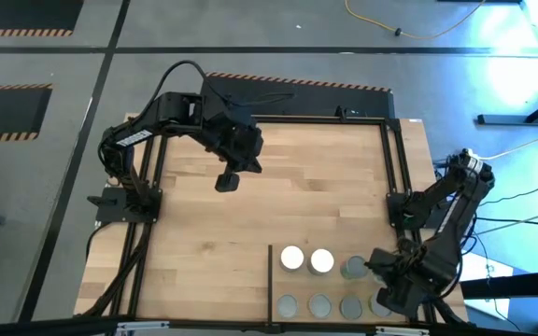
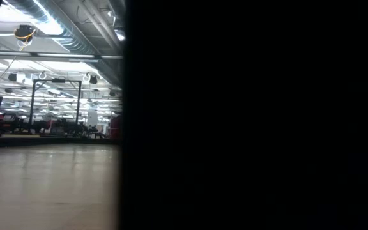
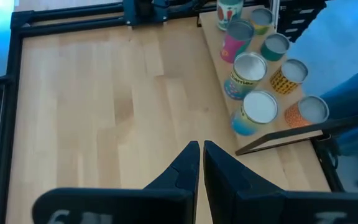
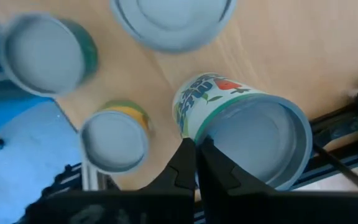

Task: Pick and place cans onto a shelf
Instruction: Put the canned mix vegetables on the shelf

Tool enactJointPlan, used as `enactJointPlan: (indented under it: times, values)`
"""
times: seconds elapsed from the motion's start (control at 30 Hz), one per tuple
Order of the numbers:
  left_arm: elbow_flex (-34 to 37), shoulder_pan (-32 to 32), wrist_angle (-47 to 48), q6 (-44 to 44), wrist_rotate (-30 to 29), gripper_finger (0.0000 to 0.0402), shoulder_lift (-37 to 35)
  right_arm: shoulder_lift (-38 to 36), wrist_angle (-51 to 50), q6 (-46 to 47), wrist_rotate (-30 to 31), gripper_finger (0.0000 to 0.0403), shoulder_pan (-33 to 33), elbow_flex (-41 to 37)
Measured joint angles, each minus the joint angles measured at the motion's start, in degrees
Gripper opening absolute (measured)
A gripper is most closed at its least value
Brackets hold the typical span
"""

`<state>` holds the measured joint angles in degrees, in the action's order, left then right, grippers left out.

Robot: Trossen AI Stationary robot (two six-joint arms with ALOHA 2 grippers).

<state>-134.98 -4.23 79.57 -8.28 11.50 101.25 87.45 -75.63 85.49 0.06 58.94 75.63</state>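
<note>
Right wrist view shows you the right gripper (image 4: pixel 196 149) shut and empty above an upright can (image 4: pixel 244 134) with a white-and-green label, at the shelf (image 1: pixel 339 285) corner among the other cans. It looks rigid, smooth, likely slippery; grip its sides. Your left gripper (image 3: pixel 201 155) hangs nearly closed, empty, over mid-table.
</note>
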Motion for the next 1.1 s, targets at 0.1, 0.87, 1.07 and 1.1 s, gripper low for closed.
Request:
enactJointPlan:
  times: [0.1, 0.87, 1.07, 1.1]
  values:
    - [0.00, 0.17, 0.02, 0.01, -0.19, 0.0016, 0.00, 0.01, 2.64, 0.16, -2.70, 0.0004, 0.01, -4.35]
    - [0.00, 0.17, 0.09, 0.12, -0.32, 0.0016, 0.00, -0.28, 4.81, -1.85, -4.69, 0.0059, -0.01, -6.15]
    - [0.00, 0.17, 0.09, 0.12, -0.30, 0.0016, 0.00, -0.28, 4.76, -1.89, -4.75, 0.0063, -0.01, -6.15]
    - [0.00, 0.17, 0.09, 0.12, -0.32, 0.0016, -0.02, -0.26, 4.76, -1.89, -4.76, 0.0063, -0.01, -6.15]
